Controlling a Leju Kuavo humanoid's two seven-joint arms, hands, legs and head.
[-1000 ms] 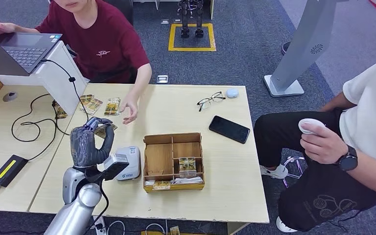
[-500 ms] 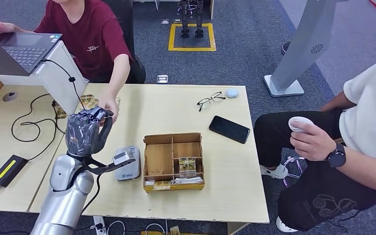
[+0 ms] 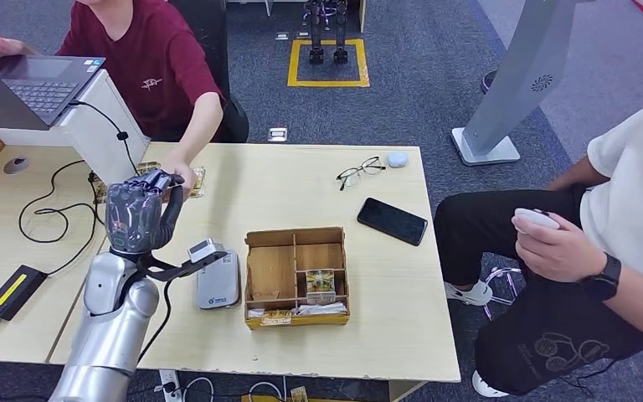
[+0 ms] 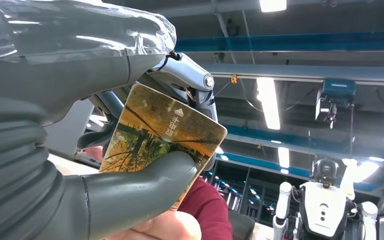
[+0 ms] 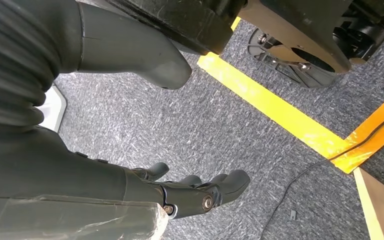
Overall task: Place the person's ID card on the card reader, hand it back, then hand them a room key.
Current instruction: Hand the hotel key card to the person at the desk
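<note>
- Card (image 4: 162, 132): one, held in the left hand (image 3: 138, 216), pinched between the thick grey thumb and the darker fingers (image 4: 190, 85). Face carries an autumn-tree picture, a small white arrow and a short line of white characters, not legible.
- Left hand is raised over the far-left part of the counter (image 3: 385, 318), next to the hand of the person in the maroon shirt (image 3: 155, 71). In the left wrist view a fingertip of that person (image 4: 167, 227) lies at the card's lower edge; contact cannot be confirmed.
- Right hand (image 5: 200, 192): hangs over grey carpet with yellow tape lines; fingers loosely spread, nothing in it.
- Card reader (image 3: 217, 280): one, grey-white, flat on the counter just left of the wooden organiser (image 3: 296, 275). A blue logo on its near end; text too small to read.
- Wooden organiser: one, several compartments; one patterned card standing in a middle compartment, more items lying in the near slot.
- Patterned cards on the counter (image 3: 194, 180): a few at the far-left edge by the person's hand; count uncertain, partly hidden.
- One pair of glasses (image 3: 360, 172), one small white round object (image 3: 397, 158), one black phone (image 3: 392, 221), all on the far-right part of the counter.
- One laptop (image 3: 38, 79) on a raised stand, far left.
- Second person (image 3: 628, 218), white shirt, seated right, holds a white object (image 3: 536, 219).
</note>
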